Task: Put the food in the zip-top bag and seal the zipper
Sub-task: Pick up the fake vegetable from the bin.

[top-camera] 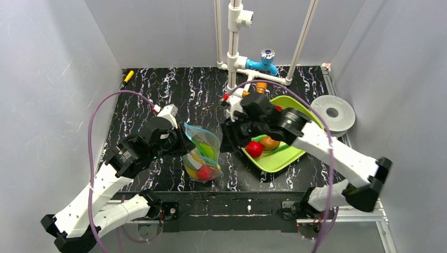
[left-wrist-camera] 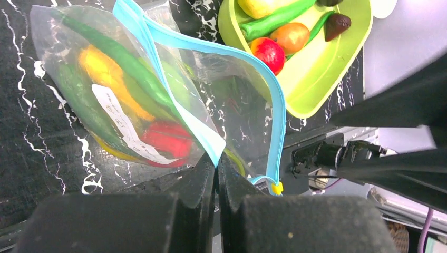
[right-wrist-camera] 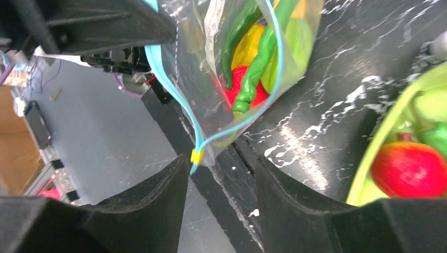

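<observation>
Two black grippers meet at a clear crinkly zip-top bag (top-camera: 203, 153) standing at the near edge of the black marbled counter (top-camera: 158, 89). On the bag's left, the left gripper (left-wrist-camera: 216, 167) is pinched tight on one lip of the thin light-blue zipper (left-wrist-camera: 280, 132), and the mouth gapes. At the bag's right, the right gripper (right-wrist-camera: 221, 161) has its fingers spread, with the zipper's small yellow slider tab (right-wrist-camera: 196, 155) beyond their tips. Inside the bag lies glossy toy food (left-wrist-camera: 168, 139): red, yellow and long green pieces. Right of the bag, a lime-green plastic tray (left-wrist-camera: 316, 89) holds a red round toy fruit (left-wrist-camera: 269, 52) among others. Beyond the bag rises a white pipe (top-camera: 233, 52) with a blue tap (top-camera: 266, 60).
</observation>
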Action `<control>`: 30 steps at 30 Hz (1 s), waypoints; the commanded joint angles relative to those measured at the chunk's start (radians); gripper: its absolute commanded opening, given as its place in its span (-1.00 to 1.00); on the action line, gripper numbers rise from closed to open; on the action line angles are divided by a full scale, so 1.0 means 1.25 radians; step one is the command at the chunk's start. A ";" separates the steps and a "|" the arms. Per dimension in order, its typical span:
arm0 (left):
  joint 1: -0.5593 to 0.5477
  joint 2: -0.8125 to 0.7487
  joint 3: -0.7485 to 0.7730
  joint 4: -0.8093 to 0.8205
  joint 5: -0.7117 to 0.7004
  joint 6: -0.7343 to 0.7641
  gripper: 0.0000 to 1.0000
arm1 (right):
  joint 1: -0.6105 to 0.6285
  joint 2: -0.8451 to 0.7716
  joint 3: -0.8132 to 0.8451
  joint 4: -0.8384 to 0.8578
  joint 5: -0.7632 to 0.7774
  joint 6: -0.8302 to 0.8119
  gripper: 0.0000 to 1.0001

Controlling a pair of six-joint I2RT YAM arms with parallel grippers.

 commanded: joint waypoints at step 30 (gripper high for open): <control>-0.001 -0.010 0.005 -0.031 -0.038 -0.025 -1.00 | -0.648 -0.189 -0.517 0.232 0.081 0.310 0.35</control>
